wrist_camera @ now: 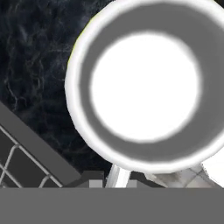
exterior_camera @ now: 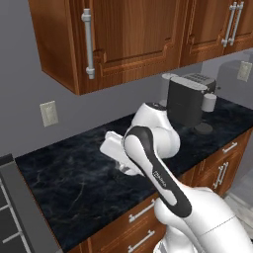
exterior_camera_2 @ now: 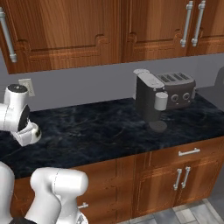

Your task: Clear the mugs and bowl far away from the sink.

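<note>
Gripper first: tucked low behind the arm's elbow over the counter, jaws drawn right in. The white mug sits hard up against the hand, its open mouth facing the hand camera. It looks pinched by its handle, though the contact itself is hidden, so call that a judgement.

And look how close we are to the sink. Its grey rim and a bit of wire rack run just beside the mug in the hand view. That's too near for a job that wants things far away.

So the play here is a carry. Keep the squeeze firm, keep the mug level, lift it off the stone before swinging, and travel well along the black marble counter away from the basin.

There's open stone to use. Out towards the far end stands the dark coffee machine, with the toaster just behind it, so set down short of those two.

Beyond that, a grey wall with an outlet, and brown wooden cabinets hanging overhead. Mind the elbow under them.
</note>
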